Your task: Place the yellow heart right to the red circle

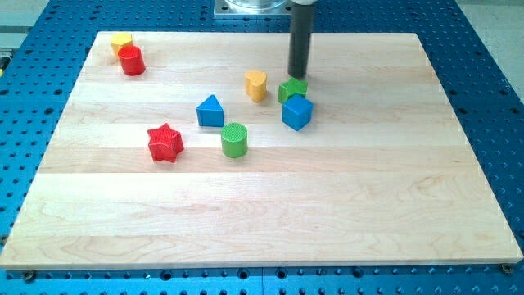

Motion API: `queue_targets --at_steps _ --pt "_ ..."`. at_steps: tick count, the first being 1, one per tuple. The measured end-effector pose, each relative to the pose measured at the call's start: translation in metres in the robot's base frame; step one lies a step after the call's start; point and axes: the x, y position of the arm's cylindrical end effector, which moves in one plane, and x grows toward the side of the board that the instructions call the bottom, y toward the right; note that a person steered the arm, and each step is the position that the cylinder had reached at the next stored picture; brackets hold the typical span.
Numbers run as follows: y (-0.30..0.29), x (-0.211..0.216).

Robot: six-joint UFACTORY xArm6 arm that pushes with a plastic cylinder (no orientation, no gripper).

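While my tip [297, 74] has no claw | yellow heart [256, 85] just left | red circle [131, 61] far left

Robotics lab: blue perforated bench [483, 74], wooden board [270, 213].

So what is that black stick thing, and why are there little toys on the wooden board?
That stick is the end of a robot arm. It has no hand, so it holds nothing; my tip just slides along and pushes blocks. One camera looks down at the wooden board. My tip is right beside the green block, with the blue cube below it. The yellow heart sits to the view's left of my tip. Far at the top left stands the red circle, next to a yellow block. There are also a blue triangle, a green cylinder and a red star.
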Motion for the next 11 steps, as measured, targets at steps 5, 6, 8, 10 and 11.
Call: queue_targets --at_steps 5,6,8,10,11 --pt "-0.209 0.04" --pt "-0.188 0.038" --pt "-0.175 -0.032" --pt "-0.166 -0.033" --pt "-0.19 -0.002"
